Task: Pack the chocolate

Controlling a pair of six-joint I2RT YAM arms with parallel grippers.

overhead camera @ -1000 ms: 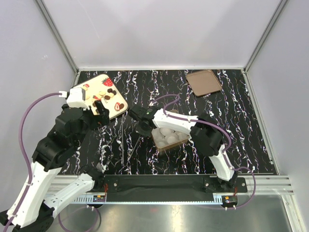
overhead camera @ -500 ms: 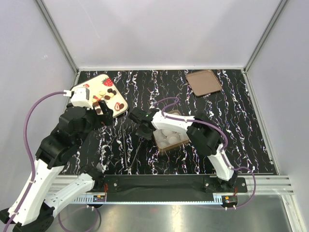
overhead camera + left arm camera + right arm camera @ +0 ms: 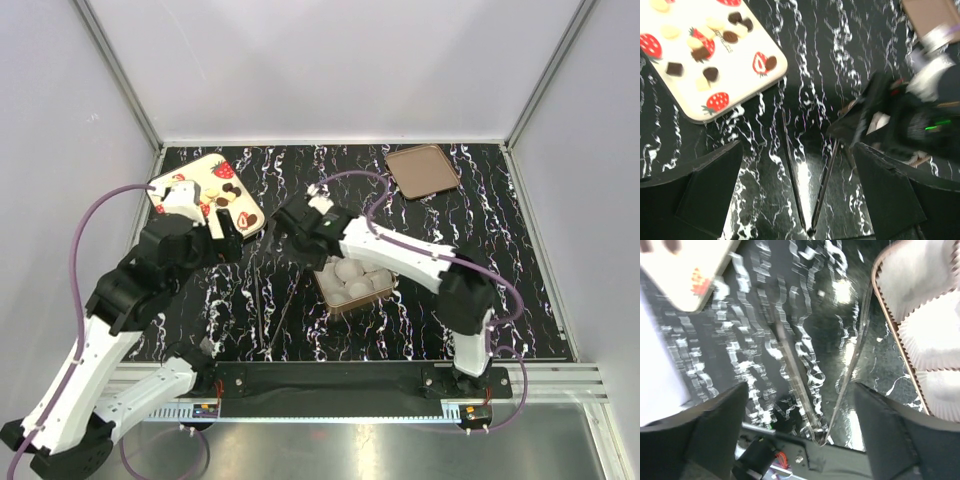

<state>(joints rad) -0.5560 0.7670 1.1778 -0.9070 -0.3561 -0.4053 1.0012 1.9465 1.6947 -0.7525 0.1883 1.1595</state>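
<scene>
The chocolate lies as small dark brown and cream-white pieces on a cream tray with strawberry prints, at the back left. My left gripper hangs open over the dark table just right of the tray's near corner, with nothing between its fingers; thin tongs lie on the table below. My right gripper is open too, between the tray and the brown box. In the right wrist view the right gripper hovers over the thin tongs on the table. White paper cups fill the box on the right.
A brown lid lies at the back right. The right gripper's dark body shows blurred in the left wrist view, close to the left gripper's right finger. The tray's corner sits at the upper left of the right wrist view.
My right gripper has gone from nearly shut to wide open and moved up at the box's left side. The left gripper shifted slightly right and stayed open.
</scene>
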